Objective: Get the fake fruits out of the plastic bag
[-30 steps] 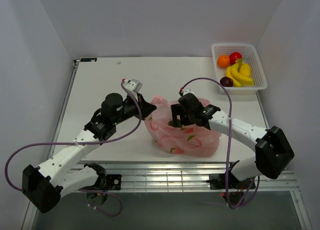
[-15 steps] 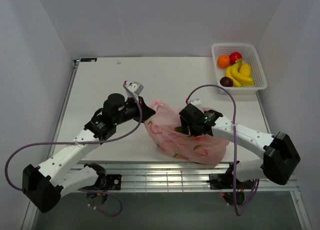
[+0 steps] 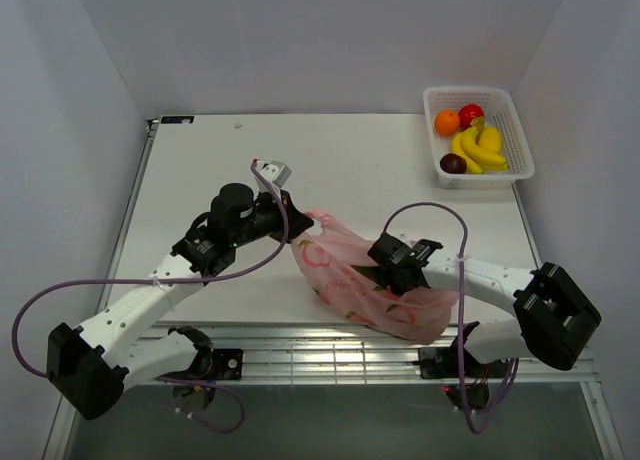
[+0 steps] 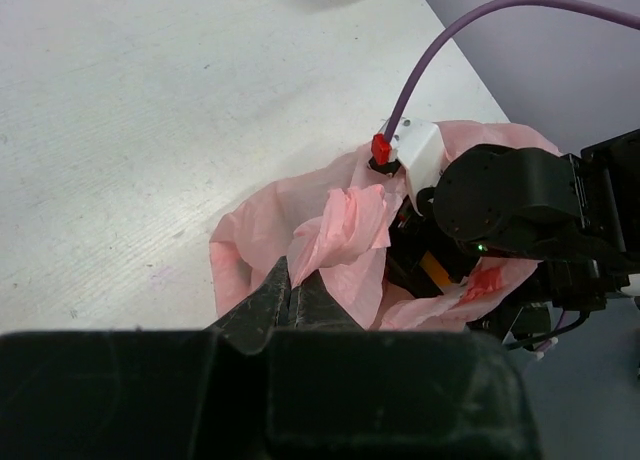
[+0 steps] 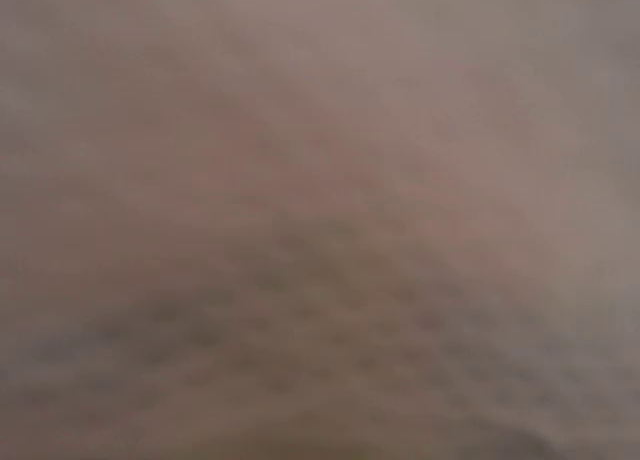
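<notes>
- While the left hand [image 3: 291, 230] pinches the rim of the plastic bag [image 3: 400, 305], the overhead view shows the right hand [image 3: 380, 276] buried in the bag's mouth. The bag lies on the counter [image 3: 200, 170] near its front edge. The fake fruits [image 3: 472, 140] we can see sit in the white basket [image 3: 515, 115] at the far right corner, well apart from the bag.
- From the left wrist, our jaws are closed on a twisted pink fold. We should lift it up and away from the right hand, so the mouth gapes. An orange glint [image 4: 436, 270] shows beside that hand; we cannot tell whether it is fruit.
- From the right wrist, only blurred pink fills the view, but that hand is wide open. We would feel for a fruit slowly and avoid clamping plastic with it.
</notes>
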`<action>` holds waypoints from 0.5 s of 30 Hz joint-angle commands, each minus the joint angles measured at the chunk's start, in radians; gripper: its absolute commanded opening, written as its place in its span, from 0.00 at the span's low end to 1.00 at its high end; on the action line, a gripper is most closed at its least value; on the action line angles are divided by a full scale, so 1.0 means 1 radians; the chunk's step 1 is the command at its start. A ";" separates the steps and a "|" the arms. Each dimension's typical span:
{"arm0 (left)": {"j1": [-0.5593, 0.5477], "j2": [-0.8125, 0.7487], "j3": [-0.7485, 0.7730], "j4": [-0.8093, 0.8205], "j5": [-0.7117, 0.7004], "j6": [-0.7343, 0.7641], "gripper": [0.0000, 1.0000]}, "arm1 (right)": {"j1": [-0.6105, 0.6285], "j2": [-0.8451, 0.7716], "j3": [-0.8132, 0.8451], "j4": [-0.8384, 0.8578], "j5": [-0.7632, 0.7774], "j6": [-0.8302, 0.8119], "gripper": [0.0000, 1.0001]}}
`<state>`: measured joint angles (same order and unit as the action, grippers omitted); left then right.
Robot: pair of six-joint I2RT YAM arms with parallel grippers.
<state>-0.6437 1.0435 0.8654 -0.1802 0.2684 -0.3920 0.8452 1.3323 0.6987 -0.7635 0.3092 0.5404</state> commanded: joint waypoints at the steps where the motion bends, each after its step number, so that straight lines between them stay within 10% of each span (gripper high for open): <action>1: -0.002 -0.010 0.044 0.001 -0.012 0.015 0.00 | -0.021 0.007 -0.019 0.124 -0.050 -0.033 0.90; 7: -0.002 -0.025 0.049 -0.001 -0.026 0.015 0.00 | -0.044 -0.001 -0.060 0.159 -0.108 -0.068 0.99; 8: -0.002 -0.028 0.047 0.001 -0.031 0.013 0.00 | -0.047 -0.016 -0.059 0.156 -0.113 -0.074 0.81; 15: -0.002 -0.039 0.050 0.019 -0.049 0.013 0.00 | -0.051 -0.139 0.103 0.142 -0.134 -0.212 0.41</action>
<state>-0.6445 1.0336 0.8783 -0.1795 0.2417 -0.3882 0.7979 1.2610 0.6968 -0.6392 0.1982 0.4278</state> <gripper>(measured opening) 0.022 0.705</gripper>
